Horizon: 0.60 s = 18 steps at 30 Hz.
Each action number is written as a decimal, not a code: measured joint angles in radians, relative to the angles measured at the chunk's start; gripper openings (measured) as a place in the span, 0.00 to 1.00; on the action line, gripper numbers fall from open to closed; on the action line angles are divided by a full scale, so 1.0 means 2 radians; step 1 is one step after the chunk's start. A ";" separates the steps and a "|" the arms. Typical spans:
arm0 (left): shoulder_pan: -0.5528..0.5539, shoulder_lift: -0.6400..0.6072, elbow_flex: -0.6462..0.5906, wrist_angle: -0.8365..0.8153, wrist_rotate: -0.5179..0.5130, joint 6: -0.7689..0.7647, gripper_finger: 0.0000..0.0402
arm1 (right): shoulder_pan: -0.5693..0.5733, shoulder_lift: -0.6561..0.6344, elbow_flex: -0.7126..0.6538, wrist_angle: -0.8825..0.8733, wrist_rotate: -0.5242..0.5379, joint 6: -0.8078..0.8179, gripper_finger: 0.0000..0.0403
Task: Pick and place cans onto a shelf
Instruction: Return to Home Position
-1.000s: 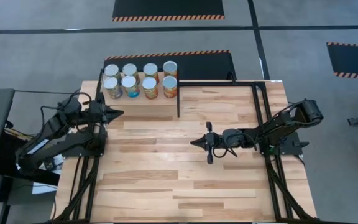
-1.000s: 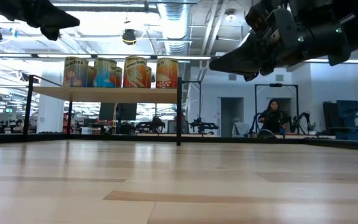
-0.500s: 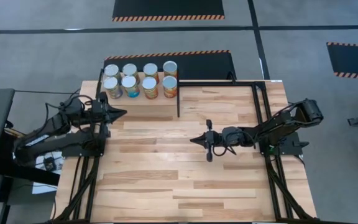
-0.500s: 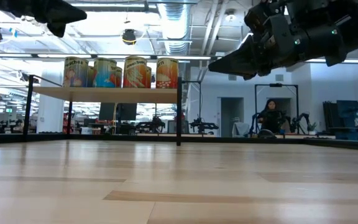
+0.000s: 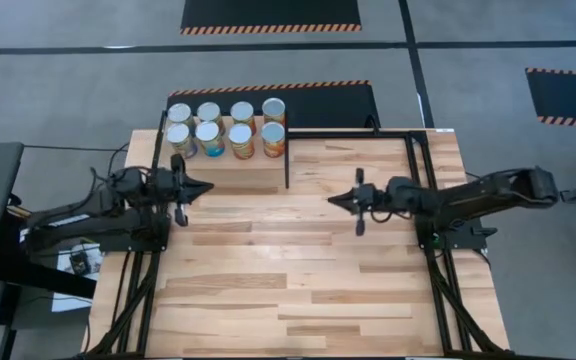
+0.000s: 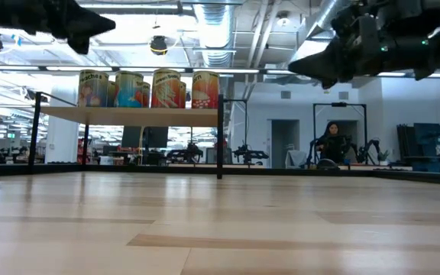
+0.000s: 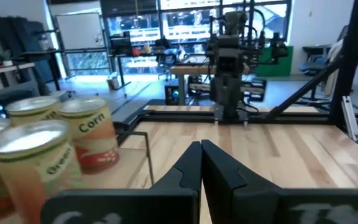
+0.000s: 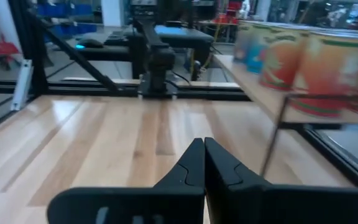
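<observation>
Several cans (image 5: 226, 127) with silver tops and orange, blue or grey labels stand upright in two rows on the far part of the shelf (image 5: 240, 172), at the table's far left. In the low view they (image 6: 150, 88) line the shelf top (image 6: 128, 115). My left gripper (image 5: 208, 186) hovers shut and empty by the shelf's near left part, pointing level toward the table's right; its wrist view shows the cans (image 7: 86, 134) close beside it. My right gripper (image 5: 332, 199) hangs shut and empty over the table's middle, pointing toward the left.
A black frame post (image 5: 287, 160) stands at the shelf's right end, and black rails (image 5: 420, 180) run along the table's sides. Bare plank tabletop (image 5: 268, 270) lies between and in front of the arms. A person (image 6: 331, 141) sits far off in the room.
My right gripper has drawn back toward the table's right and far edges and risen a little, staying shut. My left gripper has shifted slightly toward the table's right as its arm swung round to point more level, also staying shut. The cans have not moved.
</observation>
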 joint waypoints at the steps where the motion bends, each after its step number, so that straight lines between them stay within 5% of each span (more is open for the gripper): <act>1: -0.003 0.000 -0.012 0.015 0.000 0.000 0.00 | -0.007 -0.018 -0.004 -0.016 -0.001 0.000 0.03; 18: -0.025 0.000 -0.125 0.138 -0.019 -0.003 0.00 | -0.066 -0.235 -0.115 -0.093 0.012 -0.036 0.03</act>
